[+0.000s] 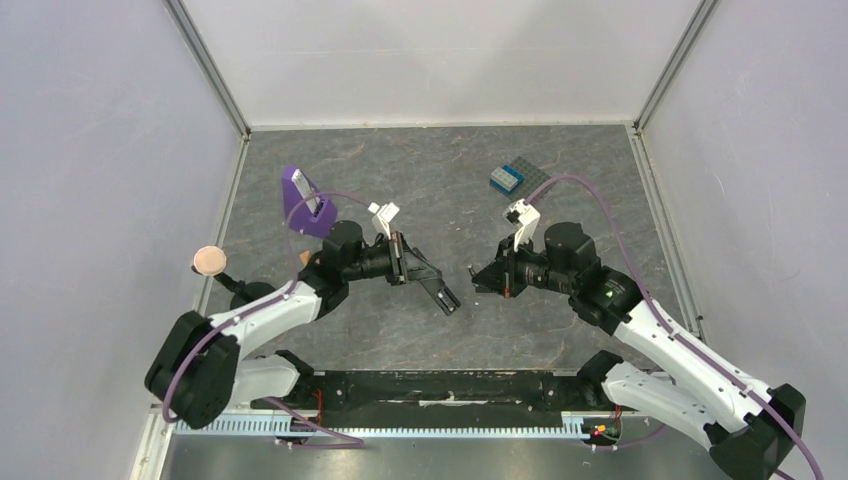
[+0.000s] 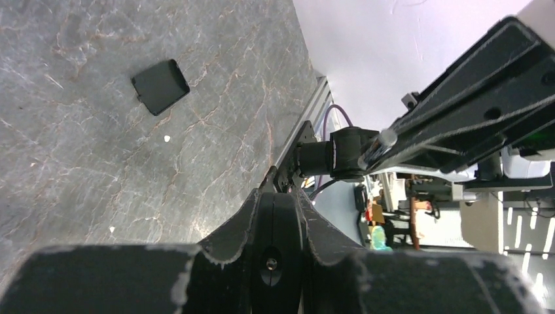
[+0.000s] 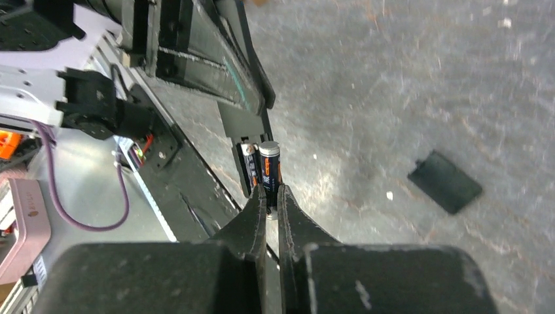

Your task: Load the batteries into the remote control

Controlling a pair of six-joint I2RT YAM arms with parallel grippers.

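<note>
Left gripper [image 1: 412,268] is clamped on the remote control [image 1: 442,292], held over the middle of the table [image 1: 300,180]. A black cover [image 3: 445,182] lies flat on the table. Right gripper [image 3: 269,196] pinches one battery [image 3: 269,167], still short of the open bay. The second battery [image 3: 249,169] looks seated there, though it's hard to tell.

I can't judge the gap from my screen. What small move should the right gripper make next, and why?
Probably ease the right gripper sideways toward the remote control, so its battery drops into the open bay. It is shut on that battery, whose tip is still a clear gap away from the other battery lying in the bay, while the left gripper is shut on the remote control.
</note>
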